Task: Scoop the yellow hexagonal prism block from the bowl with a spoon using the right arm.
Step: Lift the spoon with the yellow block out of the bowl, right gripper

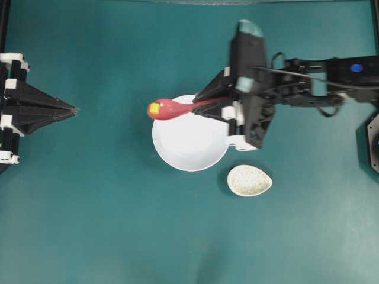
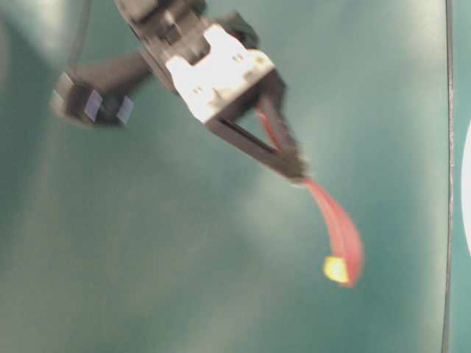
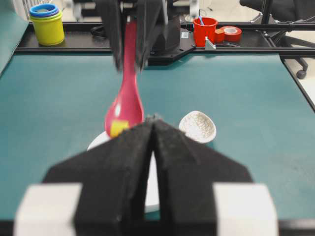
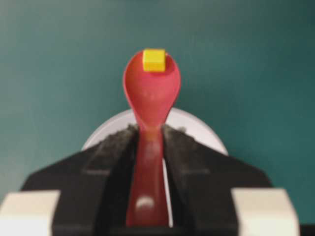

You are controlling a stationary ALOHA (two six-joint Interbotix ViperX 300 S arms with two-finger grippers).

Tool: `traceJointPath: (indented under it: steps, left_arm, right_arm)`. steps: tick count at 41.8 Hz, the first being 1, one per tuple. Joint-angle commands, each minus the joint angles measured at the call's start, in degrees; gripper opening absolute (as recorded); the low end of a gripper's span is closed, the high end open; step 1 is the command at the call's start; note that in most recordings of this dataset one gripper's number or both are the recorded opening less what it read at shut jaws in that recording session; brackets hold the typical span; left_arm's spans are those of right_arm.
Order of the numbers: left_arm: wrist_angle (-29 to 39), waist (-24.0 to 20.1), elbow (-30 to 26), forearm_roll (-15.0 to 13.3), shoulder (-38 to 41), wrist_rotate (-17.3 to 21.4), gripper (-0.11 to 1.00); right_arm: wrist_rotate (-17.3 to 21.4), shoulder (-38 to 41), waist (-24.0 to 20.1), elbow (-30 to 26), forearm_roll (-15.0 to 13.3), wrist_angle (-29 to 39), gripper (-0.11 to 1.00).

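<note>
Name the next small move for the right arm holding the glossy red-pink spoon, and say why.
Probably keep the glossy red-pink spoon level and lift slowly. The right gripper is clamped on its handle, and the tiny yellow block sits at the very front lip of the scoop, already past the rim of the round white bowl. Any forward tilt would likely drop it on the teal table.
</note>
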State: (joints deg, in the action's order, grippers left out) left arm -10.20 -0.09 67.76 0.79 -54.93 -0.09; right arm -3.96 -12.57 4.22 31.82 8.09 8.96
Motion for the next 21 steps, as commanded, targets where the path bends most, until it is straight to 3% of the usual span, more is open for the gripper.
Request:
traceJointPath:
  steps: [1,11,21]
  left_arm:
    - [-0.35,0.00,-0.97,0.00,0.44,-0.09,0.00]
    - [-0.26,0.09,-0.97,0.00,0.18,-0.18,0.00]
    - [-0.26,0.09,-0.97,0.09,0.26,-0.26,0.00]
  right_arm:
    - [-0.09,-4.75,-0.97,1.76,-1.23,-4.39,0.22]
    - [-0.09,-15.03,-2.29,9.93,-2.37,-12.04,0.22]
    - [-0.09,-17.05,-2.29,12.39,-2.46,-13.45,0.22]
